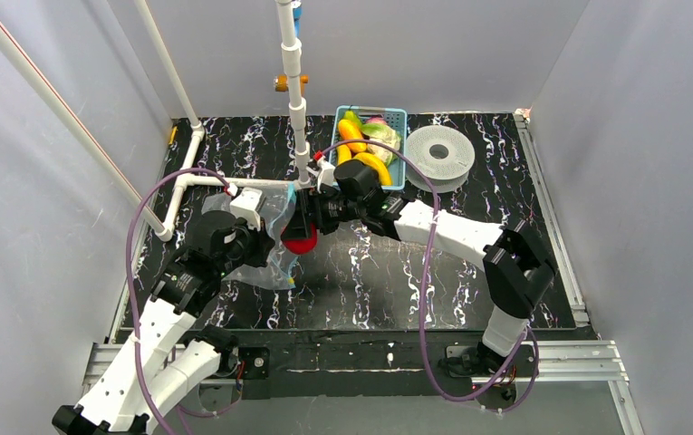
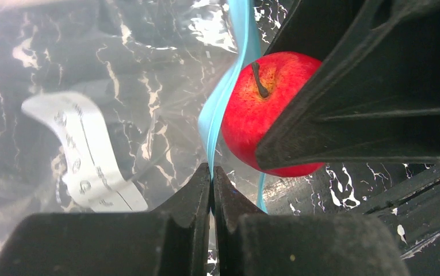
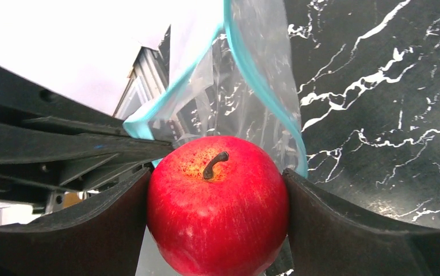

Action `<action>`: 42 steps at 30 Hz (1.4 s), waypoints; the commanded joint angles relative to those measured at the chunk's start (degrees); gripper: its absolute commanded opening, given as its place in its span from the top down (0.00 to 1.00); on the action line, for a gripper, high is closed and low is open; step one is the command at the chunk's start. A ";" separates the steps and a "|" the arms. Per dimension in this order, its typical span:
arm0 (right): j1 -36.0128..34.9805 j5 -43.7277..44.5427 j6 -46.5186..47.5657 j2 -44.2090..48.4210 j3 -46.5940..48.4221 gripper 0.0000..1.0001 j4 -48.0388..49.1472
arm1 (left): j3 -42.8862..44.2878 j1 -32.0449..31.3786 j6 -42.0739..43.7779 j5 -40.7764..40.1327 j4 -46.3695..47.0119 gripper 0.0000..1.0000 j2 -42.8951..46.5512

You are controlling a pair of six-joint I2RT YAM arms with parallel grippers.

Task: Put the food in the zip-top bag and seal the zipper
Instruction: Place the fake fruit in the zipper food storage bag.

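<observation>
My right gripper (image 1: pixel 304 237) is shut on a red apple (image 3: pixel 217 204) and holds it at the open mouth of the clear zip-top bag (image 1: pixel 265 263). The apple also shows in the top view (image 1: pixel 300 243) and the left wrist view (image 2: pixel 257 109). My left gripper (image 2: pixel 212 178) is shut on the bag's pale-blue zipper strip (image 2: pixel 223 98) and lifts that edge. The zipper's two sides are spread apart behind the apple in the right wrist view (image 3: pixel 263 98). A yellow banana (image 1: pixel 374 166) and pale cauliflower (image 1: pixel 383 138) lie in the blue basket (image 1: pixel 398 115).
A white ribbed disc (image 1: pixel 439 152) lies right of the basket. A white pipe frame (image 1: pixel 293 82) stands at the back left of the black marbled table (image 1: pixel 469 290). A white label (image 2: pixel 88 155) shows through the bag.
</observation>
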State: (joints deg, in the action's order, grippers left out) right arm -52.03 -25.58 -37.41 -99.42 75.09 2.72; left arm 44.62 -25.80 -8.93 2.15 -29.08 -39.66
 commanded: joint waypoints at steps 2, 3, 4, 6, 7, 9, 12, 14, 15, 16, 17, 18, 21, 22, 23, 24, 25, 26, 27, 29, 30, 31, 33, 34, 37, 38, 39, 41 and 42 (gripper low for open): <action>-0.65 7.38 1.37 0.71 -0.54 0.73 -2.49 | -0.14 -0.80 0.91 -1.34 0.70 1.00 0.99; -0.84 9.42 2.04 1.15 -0.59 0.73 -4.33 | -0.27 -0.90 0.86 -2.75 0.69 1.00 1.21; -1.00 10.07 2.51 1.31 -0.52 0.73 -4.84 | -0.31 -0.99 0.85 -3.35 0.74 1.00 1.38; -1.34 10.39 3.04 1.42 0.18 0.72 -5.46 | -0.28 -1.09 0.84 -3.48 0.74 1.00 1.38; -1.59 10.30 3.04 1.34 0.64 0.72 -5.44 | -0.24 -1.15 0.84 -3.41 0.70 1.00 1.33; -2.43 9.97 3.10 1.01 1.56 0.70 -4.16 | -0.16 -1.19 0.87 -3.22 0.61 1.00 1.24; -3.54 9.81 3.50 -0.24 3.64 0.63 -3.40 | -0.22 -1.26 0.93 -3.27 0.61 1.00 1.16; -3.86 9.62 4.39 -1.39 5.58 0.55 -4.50 | -0.24 -1.42 0.85 -3.51 0.60 1.00 1.12; -3.94 9.67 4.79 -1.71 6.54 0.49 -5.24 | -0.24 -1.56 0.84 -3.55 0.59 1.00 1.08; -3.95 9.78 5.13 -1.90 7.14 0.41 -5.82 | -0.24 -1.68 0.84 -3.56 0.60 1.00 0.96; -3.96 10.03 5.56 -1.81 7.41 0.34 -6.21 | -0.25 -1.82 0.84 -3.56 0.53 1.00 0.78; -3.96 10.41 5.92 -1.51 7.32 0.27 -6.39 | -0.20 -1.95 0.84 -3.64 0.44 1.00 0.67; -3.96 11.64 6.68 -0.36 6.44 0.16 -6.29 | -0.03 -2.15 0.84 -3.68 0.26 1.00 0.46; -3.96 12.10 6.96 -0.08 6.31 0.14 -6.24 | -0.02 -2.14 0.83 -3.65 0.21 1.00 0.46; -3.96 12.36 7.20 0.00 6.49 0.12 -6.37 | -0.04 -2.15 0.84 -3.60 0.25 1.00 0.48; -3.96 12.60 7.53 0.01 6.78 0.10 -6.78 | 0.02 -2.14 0.84 -3.58 0.25 1.00 0.55; -3.96 12.83 7.86 -0.07 7.13 0.08 -7.12 | 0.03 -2.15 0.78 -3.52 0.25 1.00 0.55; -3.93 13.05 8.12 -0.22 7.50 0.06 -7.46 | 0.03 -2.15 0.74 -3.42 0.30 1.00 0.48; -3.88 13.17 8.32 -0.40 7.83 0.04 -7.69 | -0.02 -2.15 0.75 -3.39 0.26 1.00 0.47; -3.88 13.33 8.61 -0.75 8.44 0.02 -8.02 | 0.02 -2.15 0.73 -3.25 0.28 1.00 0.38; -3.91 13.33 8.77 -0.91 8.87 0.02 -8.33 | 0.02 -2.15 0.75 -3.29 0.26 1.00 0.33; -3.87 13.24 8.98 -1.01 9.19 0.02 -8.53 | 0.03 -2.15 0.75 -3.37 0.23 1.00 0.29; -3.88 13.09 9.36 -0.87 9.94 0.02 -9.36 | -0.03 -2.15 0.75 -3.58 0.26 1.00 0.41; -3.87 13.09 9.56 -0.57 10.13 0.02 -9.75 | 0.02 -2.15 0.74 -3.75 0.18 1.00 0.40; -3.82 13.41 10.63 1.07 9.65 0.02 -10.61 | 0.10 -2.15 0.74 -4.14 0.07 1.00 0.37; -3.74 13.62 10.96 1.79 9.25 0.02 -10.82 | 0.07 -2.15 0.73 -4.24 0.08 1.00 0.31; -3.63 13.63 11.40 2.71 8.81 0.01 -11.14 | 0.11 -2.15 0.75 -4.32 0.08 1.00 0.27; -3.37 13.28 12.64 4.56 7.67 0.02 -11.24 | 0.11 -2.17 0.75 -4.44 -0.01 1.00 -0.01; -3.20 12.77 13.36 5.65 6.96 0.02 -11.32 | 0.14 -2.15 0.74 -4.58 -0.13 1.00 -0.20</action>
State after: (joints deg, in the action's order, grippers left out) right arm -55.88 -12.51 -27.55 -100.01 82.63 -8.38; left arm 44.60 -27.62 -8.73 -1.19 -28.97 -39.40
